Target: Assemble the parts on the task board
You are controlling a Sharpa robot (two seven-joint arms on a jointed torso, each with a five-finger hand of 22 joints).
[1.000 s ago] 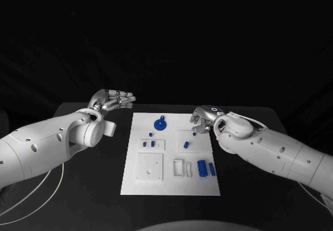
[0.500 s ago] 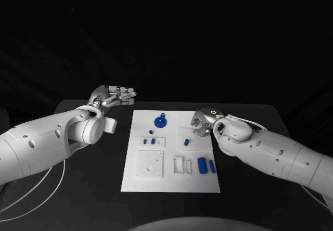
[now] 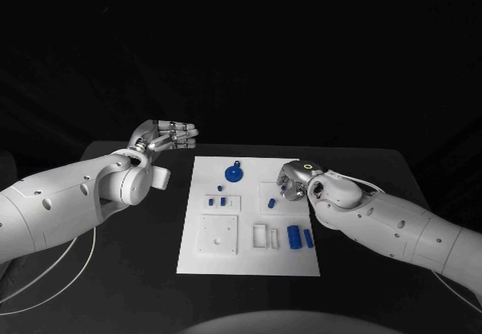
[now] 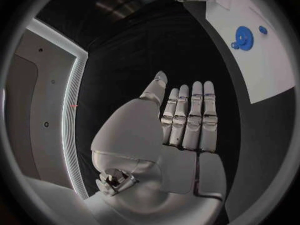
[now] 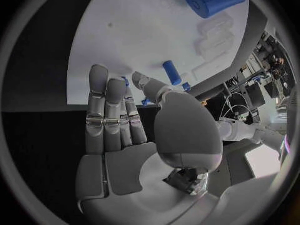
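Observation:
The white task board (image 3: 249,259) lies mid-table. On it are a round blue part (image 3: 233,175) at the far end, two small blue pieces (image 3: 216,202) in a white block, a small blue peg (image 3: 271,203), and two blue cylinders (image 3: 298,237) near the right edge. My right hand (image 3: 293,182) hovers over the board's far right area, just beyond the peg, with its fingers curled and nothing in them (image 5: 125,130). The peg (image 5: 172,72) and a blue cylinder (image 5: 212,0) lie past its fingertips. My left hand (image 3: 166,135) is off the board's far left corner, fingers extended and empty (image 4: 169,130).
A square white block (image 3: 218,239) and two narrow white holders (image 3: 265,239) sit on the board's near half. Black table (image 3: 131,278) surrounds the board on every side. In the left wrist view the board (image 4: 269,60) and the round blue part (image 4: 243,37) lie beyond the fingers.
My right hand has drawn back toward me over the board, closer to the small blue peg. My left hand has barely moved. No part has shifted.

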